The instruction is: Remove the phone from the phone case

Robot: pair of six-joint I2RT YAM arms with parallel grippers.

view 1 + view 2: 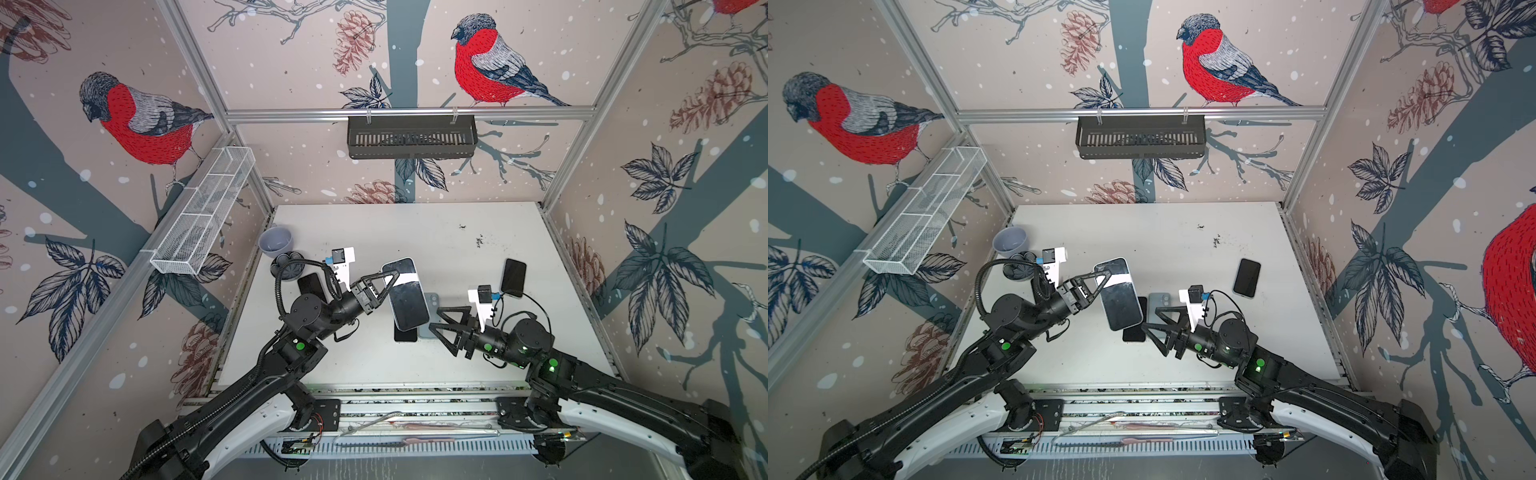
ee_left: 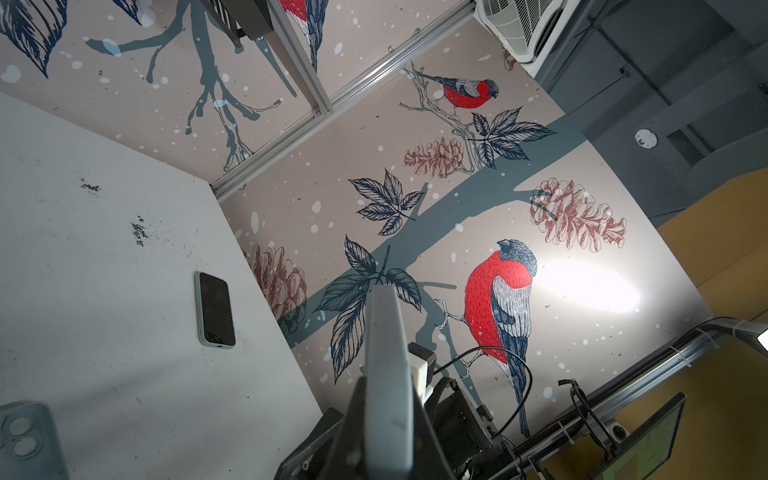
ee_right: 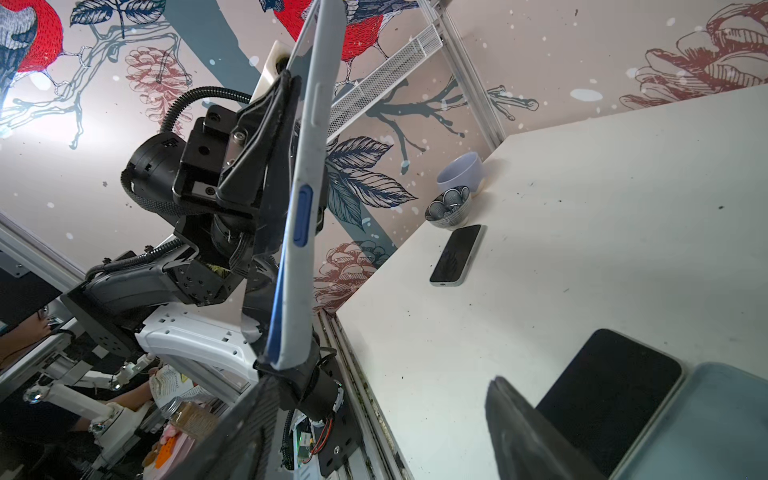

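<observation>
Extraction is the step in hand. The left gripper (image 1: pixel 392 275) pinches the phone case (image 3: pixel 308 145) front and back near its far end, holding the phone (image 1: pixel 409 305) tilted, screen up, above the middle of the worktop (image 1: pixel 436 241). That arm reaches rightward with its wrist raised. The right gripper (image 1: pixel 437 319), jaws spread, sits low just right of the phone's near end. Next it probably must catch that end and peel.

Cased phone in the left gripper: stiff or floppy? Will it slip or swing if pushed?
Probably stiff: the cased phone looks straight edge-on, though the left gripper clamps it near just one end. Glossy screen, likely slippery. A push at the free end may pivot it.
</observation>
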